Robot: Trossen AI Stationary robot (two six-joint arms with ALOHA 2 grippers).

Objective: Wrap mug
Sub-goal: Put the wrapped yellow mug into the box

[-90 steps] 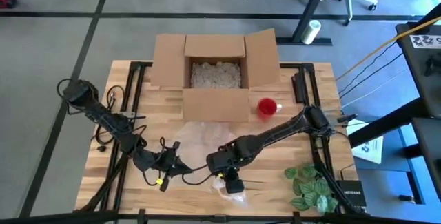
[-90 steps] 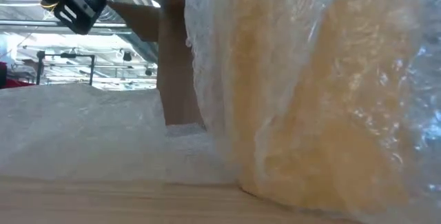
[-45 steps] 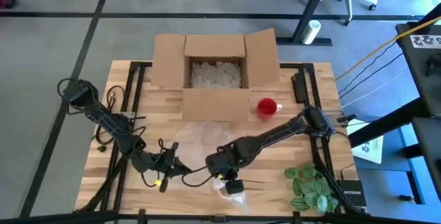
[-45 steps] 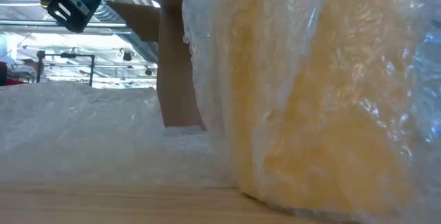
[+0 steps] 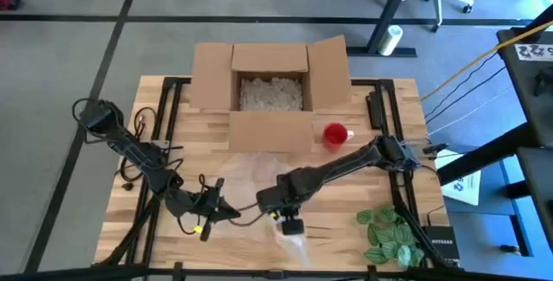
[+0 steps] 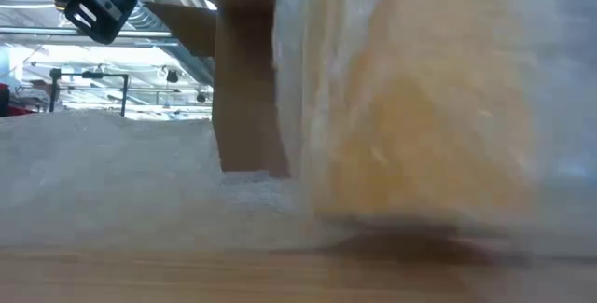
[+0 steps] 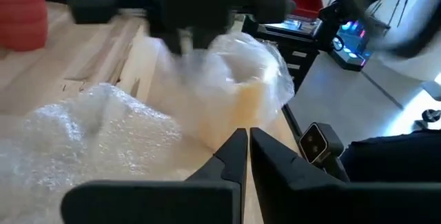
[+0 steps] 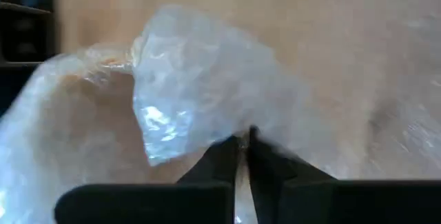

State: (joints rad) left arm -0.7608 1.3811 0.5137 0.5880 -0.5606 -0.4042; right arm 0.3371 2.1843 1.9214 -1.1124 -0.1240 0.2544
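A yellowish mug sits inside clear bubble wrap near the table's front edge. It fills the right of the low view as a bundle. My right gripper is above the bundle, shut on the wrap. To the left of the bundle, my left gripper lies low with its fingers shut and pointing at the bundle. Loose wrap is spread beside the left gripper. Whether the left gripper touches the wrap does not show. My right gripper pinches a gathered fold of the bubble wrap between its two fingers, from above. The wrap bulges out beyond the fingertips and runs down over the mug, which stays near the table.
An open cardboard box with pale filler stands at the far middle. A red cup stands by its right front corner. Green leaves lie at the near right. Cables trail along the left arm.
My right gripper has moved a little toward the far edge, still shut on the wrap. The wrapped mug has shifted with it and shows blurred in the low view. More loose wrap now shows on the near side of the gripper.
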